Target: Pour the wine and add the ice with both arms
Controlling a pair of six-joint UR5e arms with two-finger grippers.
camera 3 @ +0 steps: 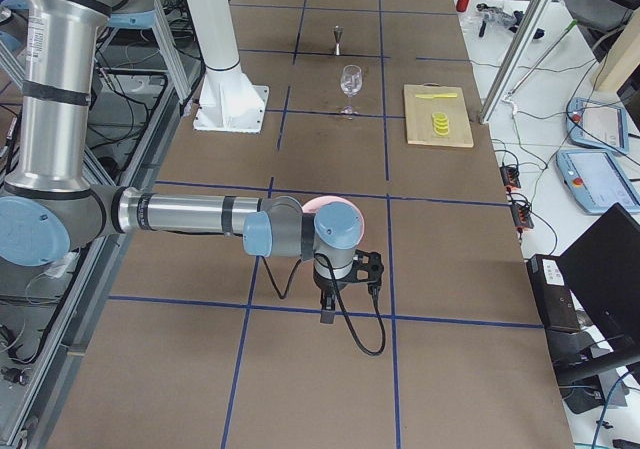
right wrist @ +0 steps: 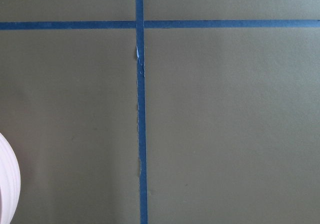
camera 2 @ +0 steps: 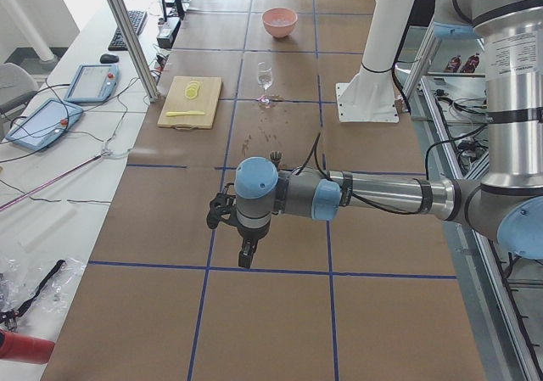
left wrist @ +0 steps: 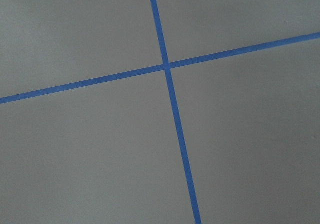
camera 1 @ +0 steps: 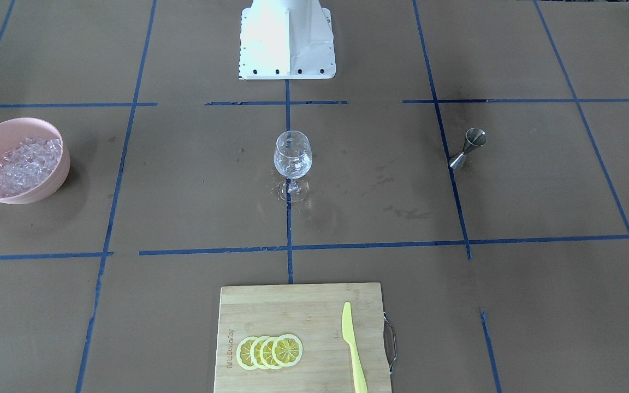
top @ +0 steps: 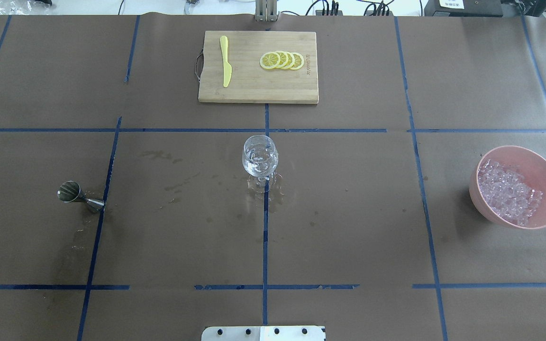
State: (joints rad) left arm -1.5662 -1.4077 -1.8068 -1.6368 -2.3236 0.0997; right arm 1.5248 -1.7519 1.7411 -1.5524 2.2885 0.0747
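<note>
A: Where's your ice (camera 1: 22,164)?
B: Piled in the pink bowl (camera 1: 59,177), on the desk (top: 349,227) at the robot's right end. Your wine glass (top: 259,156) stands upright mid-desk on the centre tape line (top: 265,246), well apart from the bowl. It glints, and I can't tell what's in it. There are dark damp marks around its foot.
A: And your left tool (camera 2: 245,258)?
B: You only get it in the left side view. It hangs pointing down off the left arm (camera 2: 382,196), over the desk and well apart from the glass. Wide or narrow, I can't tell. Its wrist camera gives you only bare desk and a tape crossing.
A: And your right tool (camera 3: 327,312)?
B: Same deal. It hangs down off the right arm (camera 3: 190,212) in the right side view, with the bowl partly hidden just behind the wrist. I can't tell its state. Its wrist camera shows tape lines plus a pale curved edge at lower left.
A: Anything else for you to log?
B: A steel jigger (top: 79,196) stands upright on the robot's left side, beside a tape line. A wooden board (top: 254,90) lies across the desk from the white base (camera 1: 287,49). On it are four overlapping lemon slices (top: 282,60) and a yellow knife (top: 225,61), apart from each other.
</note>
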